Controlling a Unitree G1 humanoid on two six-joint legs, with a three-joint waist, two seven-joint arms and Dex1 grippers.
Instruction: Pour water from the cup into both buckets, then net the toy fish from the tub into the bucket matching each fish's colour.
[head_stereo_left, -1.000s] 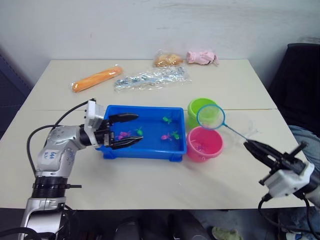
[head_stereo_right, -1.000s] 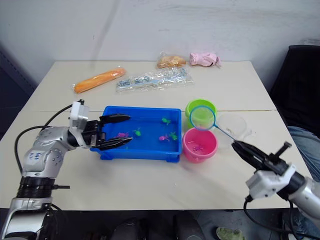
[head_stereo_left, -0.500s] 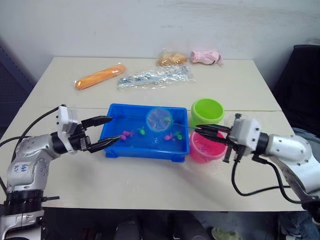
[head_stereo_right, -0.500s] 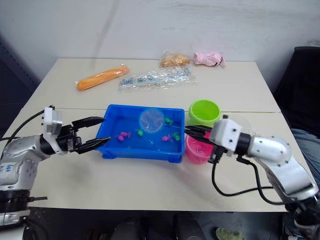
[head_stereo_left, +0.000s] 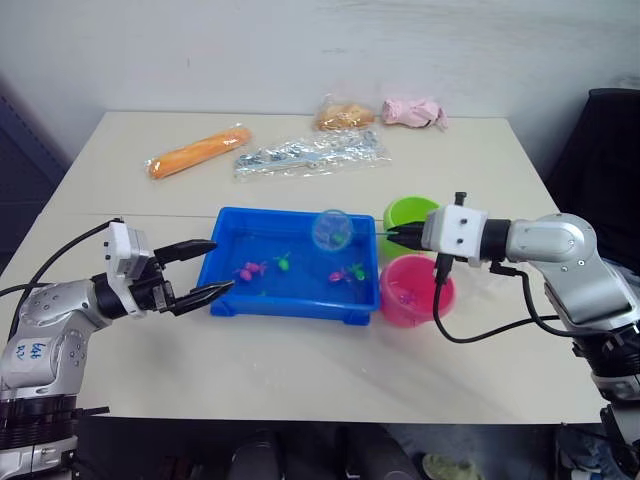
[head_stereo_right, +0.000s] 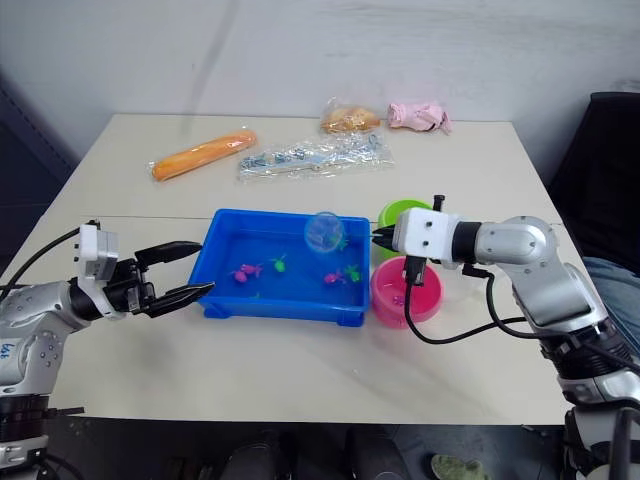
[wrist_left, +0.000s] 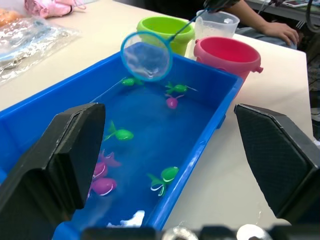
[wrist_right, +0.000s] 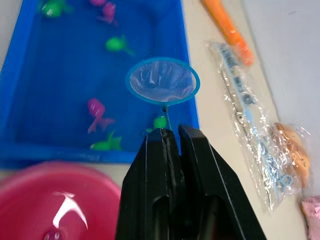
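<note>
Change: since half a second ago the net (head_stereo_left: 331, 229) has been carried towards the tub's right far corner, and the right arm has been lowered and drawn nearer the buckets.
Right gripper (head_stereo_right: 379, 237): clamped shut on the net's thin blue handle, beside the green bucket (head_stereo_left: 404, 217).
Left gripper (head_stereo_left: 205, 268): held wide apart and empty, just off the left end of the blue tub (head_stereo_left: 296, 305).
Net hoop: raised above the water, apparently empty.
Toy fish: pink fish (head_stereo_left: 246, 269) and green fish (head_stereo_left: 283, 263) lie toward the left; another pink (head_stereo_left: 338, 274) and green (head_stereo_left: 353, 270) pair lie just below the hoop.
Buckets: the pink bucket (head_stereo_left: 415, 293) is beside the tub's right end, the green one behind it.
Cup: the clear cup (wrist_left: 216, 25) stands to the right of the buckets.
Advice: the hoop should be lowered flat behind a single fish, then swept under and lifted level, so one colour is carried at a time.
</note>
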